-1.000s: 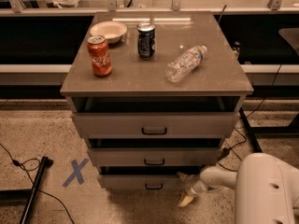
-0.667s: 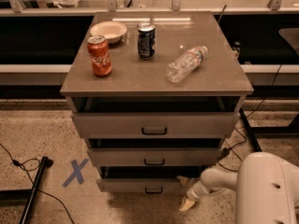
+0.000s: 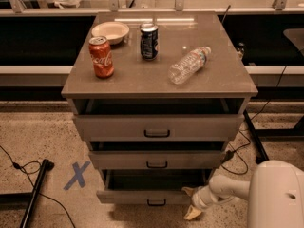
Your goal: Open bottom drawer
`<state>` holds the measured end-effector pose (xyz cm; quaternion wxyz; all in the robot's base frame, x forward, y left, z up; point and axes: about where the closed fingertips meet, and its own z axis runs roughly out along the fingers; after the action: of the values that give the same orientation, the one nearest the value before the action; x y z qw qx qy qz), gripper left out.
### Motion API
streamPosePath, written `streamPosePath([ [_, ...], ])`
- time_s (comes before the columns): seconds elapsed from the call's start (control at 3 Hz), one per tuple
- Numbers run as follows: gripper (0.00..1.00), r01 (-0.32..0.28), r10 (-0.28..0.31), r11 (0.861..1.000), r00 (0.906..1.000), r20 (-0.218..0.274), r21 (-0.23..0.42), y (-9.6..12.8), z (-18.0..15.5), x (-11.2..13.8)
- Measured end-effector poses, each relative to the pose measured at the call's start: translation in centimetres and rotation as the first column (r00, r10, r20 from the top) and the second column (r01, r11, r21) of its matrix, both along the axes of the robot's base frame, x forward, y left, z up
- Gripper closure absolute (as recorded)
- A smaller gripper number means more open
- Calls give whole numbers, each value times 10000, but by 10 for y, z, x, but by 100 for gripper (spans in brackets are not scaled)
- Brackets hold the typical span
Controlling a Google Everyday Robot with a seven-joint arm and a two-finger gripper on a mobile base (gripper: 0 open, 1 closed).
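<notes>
The bottom drawer [image 3: 137,197], lowest of 3, stands partly out; rigid, probably light on its slides; the small black handle [image 3: 156,203] is the natural hold; the gripper [image 3: 189,203] sits at its right corner, fingers spread, perhaps touching the front.

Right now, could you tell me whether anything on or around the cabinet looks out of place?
The water bottle lies on its side on the cabinet top, while the red can and dark can stand upright. The gripper sits at the right end of the bottom drawer, not at its handle.
</notes>
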<state>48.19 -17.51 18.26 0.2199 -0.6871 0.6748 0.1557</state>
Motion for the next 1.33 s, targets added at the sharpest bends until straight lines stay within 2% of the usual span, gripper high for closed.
streamPosePath([
  [0.33,31,317,-316,9964,9995,-26,783,-13,6,-18],
  [0.67,32,293,-285,9896,9996,-75,1406,-27,20,-42],
  [1.0,32,63,-66,9853,10000,11,1709,-27,29,-52],
  [1.33,13,-101,23,9770,9993,367,2128,-23,38,-54],
])
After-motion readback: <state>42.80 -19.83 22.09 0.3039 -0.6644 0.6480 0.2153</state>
